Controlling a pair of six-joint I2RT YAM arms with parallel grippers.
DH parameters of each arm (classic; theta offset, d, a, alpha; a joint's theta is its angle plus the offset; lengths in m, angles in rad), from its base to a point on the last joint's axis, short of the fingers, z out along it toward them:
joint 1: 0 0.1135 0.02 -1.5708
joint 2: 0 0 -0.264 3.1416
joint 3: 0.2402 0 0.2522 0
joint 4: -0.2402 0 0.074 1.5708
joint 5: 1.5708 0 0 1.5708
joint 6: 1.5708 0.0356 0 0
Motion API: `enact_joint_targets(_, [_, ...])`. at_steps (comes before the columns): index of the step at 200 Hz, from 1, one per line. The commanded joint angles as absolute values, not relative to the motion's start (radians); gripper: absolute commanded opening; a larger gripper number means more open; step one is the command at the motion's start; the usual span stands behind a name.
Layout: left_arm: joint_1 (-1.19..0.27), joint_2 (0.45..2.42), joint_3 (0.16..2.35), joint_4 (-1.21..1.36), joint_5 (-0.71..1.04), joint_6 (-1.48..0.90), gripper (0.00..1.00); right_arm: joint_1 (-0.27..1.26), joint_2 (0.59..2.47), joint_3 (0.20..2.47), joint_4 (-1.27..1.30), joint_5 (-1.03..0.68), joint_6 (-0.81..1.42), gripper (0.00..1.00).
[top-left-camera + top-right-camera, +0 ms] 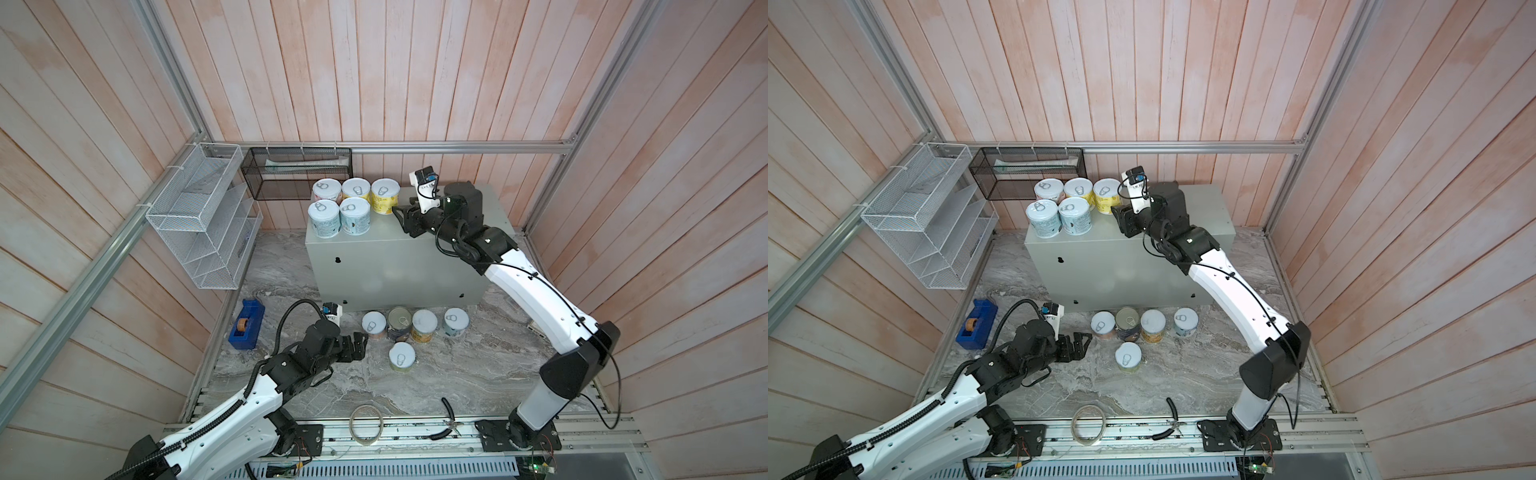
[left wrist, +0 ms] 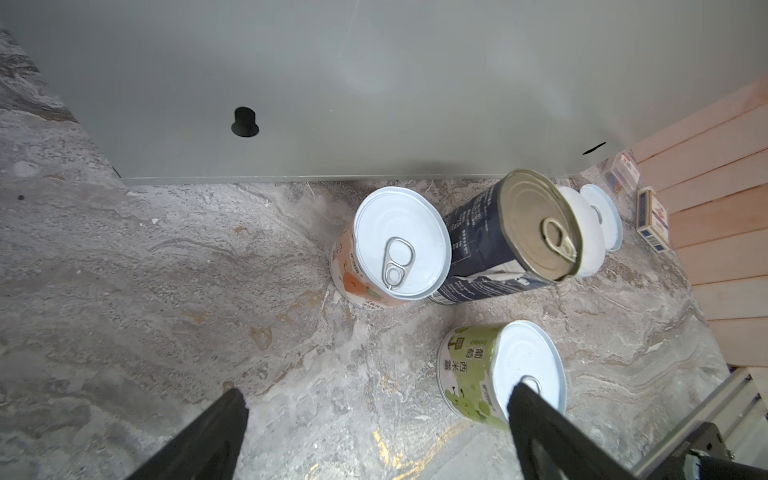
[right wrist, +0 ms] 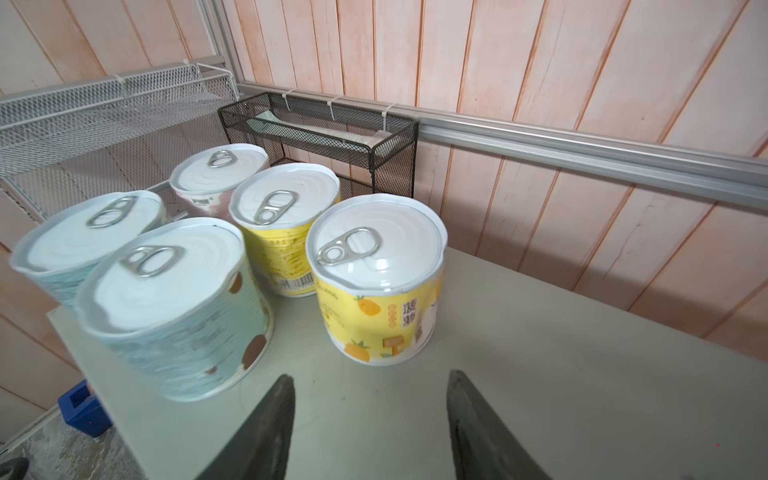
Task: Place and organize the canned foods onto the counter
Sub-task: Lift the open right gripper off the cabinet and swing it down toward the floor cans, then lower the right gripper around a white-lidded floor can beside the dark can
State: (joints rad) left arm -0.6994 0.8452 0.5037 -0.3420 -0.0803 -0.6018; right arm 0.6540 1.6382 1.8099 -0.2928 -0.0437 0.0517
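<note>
The counter [image 1: 415, 257] is a pale grey-green box. Several cans stand on its far left corner, among them a yellow pineapple can [image 1: 385, 195] [image 3: 378, 282] and a teal dotted can [image 1: 354, 215]. My right gripper [image 1: 397, 212] [image 3: 370, 378] hovers over the counter top just short of the pineapple can, open and empty. Several more cans stand on the marble in front of the counter: an orange-pink can [image 1: 374, 325] [image 2: 399, 245], a taller navy can [image 1: 400, 328] [image 2: 511, 232] and a green can [image 1: 402, 357] [image 2: 498, 374]. My left gripper [image 1: 359, 343] [image 2: 376, 399] is open and empty, just left of them.
A blue tape dispenser [image 1: 246, 324] sits at the left wall. A white mesh rack [image 1: 203, 216] and a black mesh basket [image 1: 297, 172] hang on the walls beside the counter. A tape ring [image 1: 365, 424] and pliers [image 1: 446, 419] lie near the front rail. Matchboxes [image 2: 652, 220] lie by the right wall.
</note>
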Motion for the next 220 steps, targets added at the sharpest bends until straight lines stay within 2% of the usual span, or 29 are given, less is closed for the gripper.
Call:
enact_joint_targets(1, [-0.701,0.812,0.552,-0.38,-0.104,-0.572,1.0,0.708,1.507,1.735,-0.307,0.062,0.042,0.61])
enact_joint_targets(52, [-0.754,0.742,0.584,-0.436,-0.16,-0.551,1.0,0.826,1.296,1.585,-0.512,0.24,0.109,0.65])
enact_joint_targets(95, [-0.933,0.769,0.581,-0.397,-0.297,-0.595,1.0,0.972,1.174,1.349,-0.588,0.315,0.284,0.68])
enact_joint_targets(130, [-1.1,0.859,0.544,-0.325,-0.406,-0.645,1.0,1.011,1.085,1.159,-0.595,0.293,0.41,0.73])
enact_joint_targets(165, [-1.191,0.949,0.552,-0.309,-0.475,-0.689,1.0,1.018,1.031,1.028,-0.62,0.255,0.47,0.79])
enact_joint_targets(220, [-1.207,0.817,0.432,-0.256,-0.414,-0.788,1.0,1.142,0.991,0.751,-0.433,0.218,0.567,0.85])
